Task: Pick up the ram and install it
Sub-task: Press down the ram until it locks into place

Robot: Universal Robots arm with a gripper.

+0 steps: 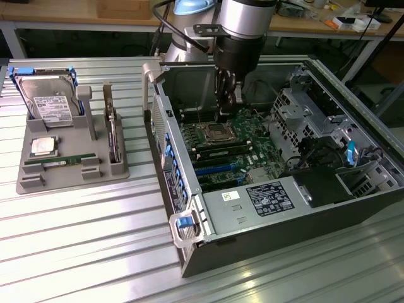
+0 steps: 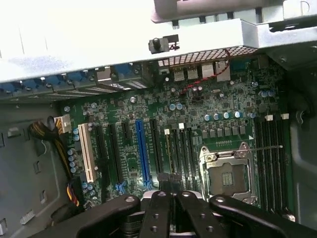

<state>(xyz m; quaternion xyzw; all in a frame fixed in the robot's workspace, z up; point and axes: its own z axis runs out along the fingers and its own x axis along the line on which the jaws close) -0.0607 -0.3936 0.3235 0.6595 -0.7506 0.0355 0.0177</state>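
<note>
The ram (image 1: pixel 61 161), a thin green stick with a white label too small to read, lies flat in a slot of the grey tray (image 1: pixel 69 180), at the exterior view's left, well apart from the gripper. The tray and an open computer case (image 1: pixel 252 246) rest on a ribbed metal table (image 1: pixel 76 252).

Nearest the camera, the case carries a blue latch (image 1: pixel 184 221). Just behind it are a small white sticker (image 1: pixel 232 196) and a black label (image 1: pixel 268 199) with white print that cannot be read. In the tray behind the ram sit a square silver processor (image 1: pixel 43 146), a card with a metal bracket (image 1: pixel 112 136) standing upright, and a hard drive (image 1: pixel 49 101) whose white label is also illegible.

Deeper in the case, the gripper (image 1: pixel 225 112) hangs low over the motherboard beside the empty processor socket (image 1: pixel 214 132), its fingers drawn together.

The wrist view adds what the exterior view cannot resolve. The gripper (image 2: pixel 171 182) has its black fingers (image 2: pixel 159 208) closed above the memory slots next to the socket (image 2: pixel 230 173). A thin strip (image 2: pixel 168 148) runs edge-on along one slot just past the fingertips; it is not gripped. Farther on are a blue slot (image 2: pixel 142 153), a white slot (image 2: pixel 85 153) and a red wire (image 2: pixel 205 82).

Wooden benches (image 1: pixel 63 12) stand beyond the table.
</note>
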